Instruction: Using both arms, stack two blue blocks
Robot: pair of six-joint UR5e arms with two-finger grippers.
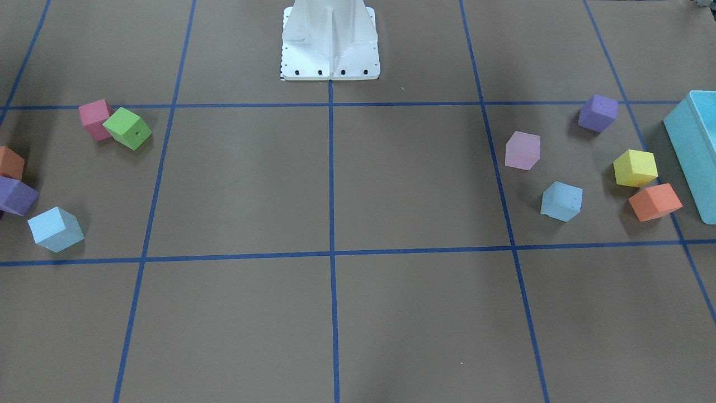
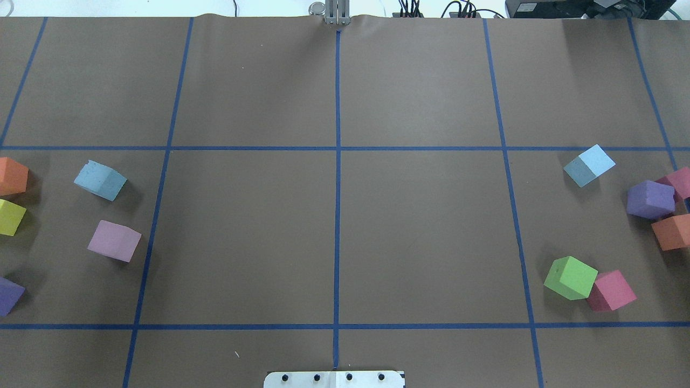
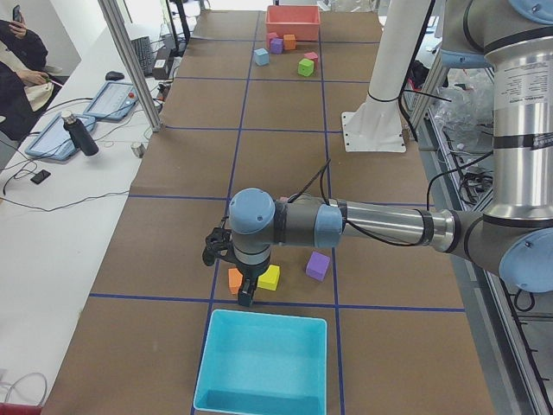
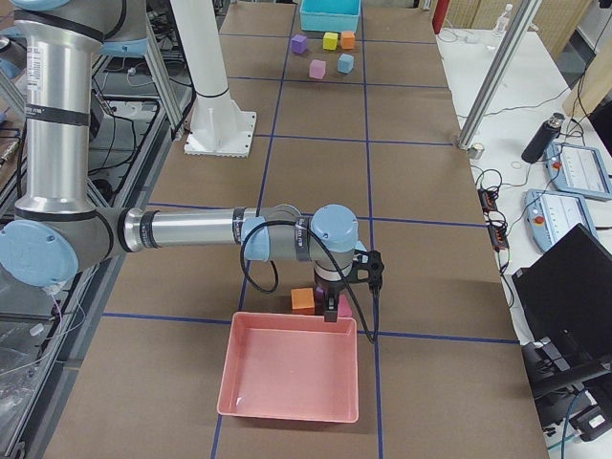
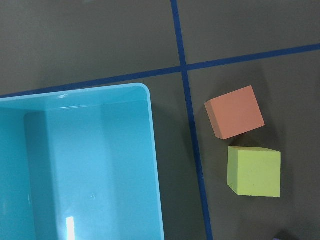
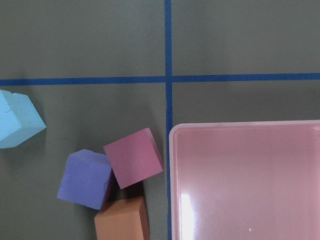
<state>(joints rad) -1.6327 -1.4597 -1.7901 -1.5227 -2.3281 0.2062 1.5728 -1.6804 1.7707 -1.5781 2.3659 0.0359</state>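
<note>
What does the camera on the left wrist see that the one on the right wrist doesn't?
Only the left wrist view: a turquoise box, with an orange cube by the box and a yellow cube next to that. Only the right wrist view: a pink tray, one blue block, a purple cube, a pink cube and an orange cube by the tray. Both: the brown table crossed by blue tape lines, seen from straight above.

- The left arm (image 3: 380, 226) has its forearm stretched level, with the wrist bent directly above the left gripper (image 3: 246, 296), which points straight down. Whether its jaws are parted cannot be told.
- The right arm (image 4: 191, 229) is posed alike, with the wrist above the downward-pointing right gripper (image 4: 331, 308). Its jaw state is also unclear.
</note>
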